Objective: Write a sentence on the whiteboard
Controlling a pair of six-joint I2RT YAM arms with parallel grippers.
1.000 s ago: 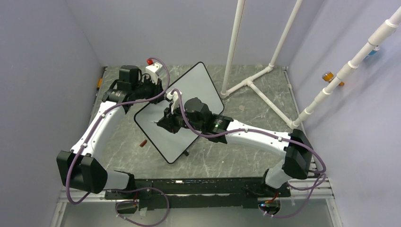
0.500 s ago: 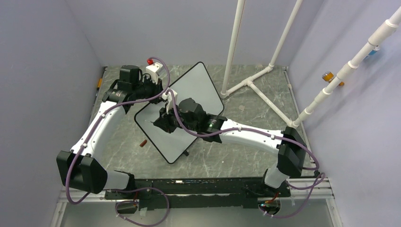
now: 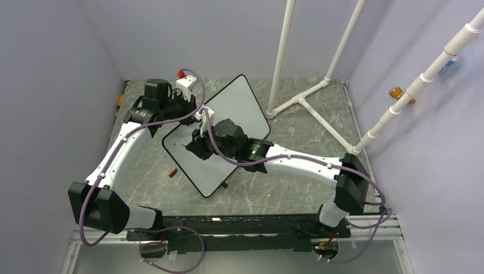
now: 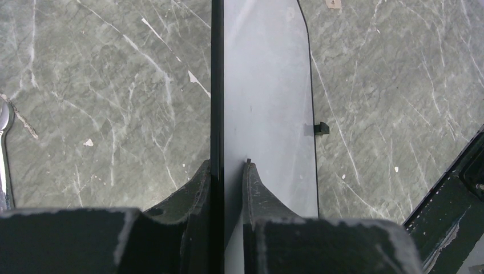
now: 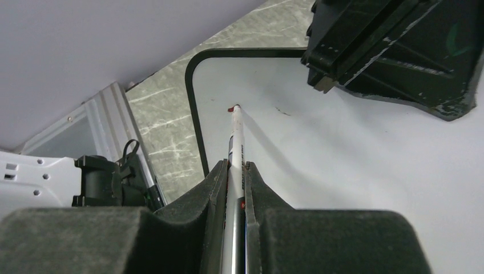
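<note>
Whiteboard lay mid-table, turned cornerwise, one corner pointing far, one near. L gripper was at the board's far-left edge: jaws nearly closed, one finger on each side of the dark rim, pinching the board. One small black foot stuck out past the board's other edge in the L wrist view.

R gripper hung over the board's left part, jaws almost shut on a thin white marker, which ran out btwn the fingers w/ its red tip down on the white surface near the left corner. Of the sentence only a tiny red mark showed at the tip, plus a faint short dash just beside it; no letters readable.

Small red-brown bit lay on the table just left of the board, not touching it. White pipe frame stood at far right, apart from the board
</note>
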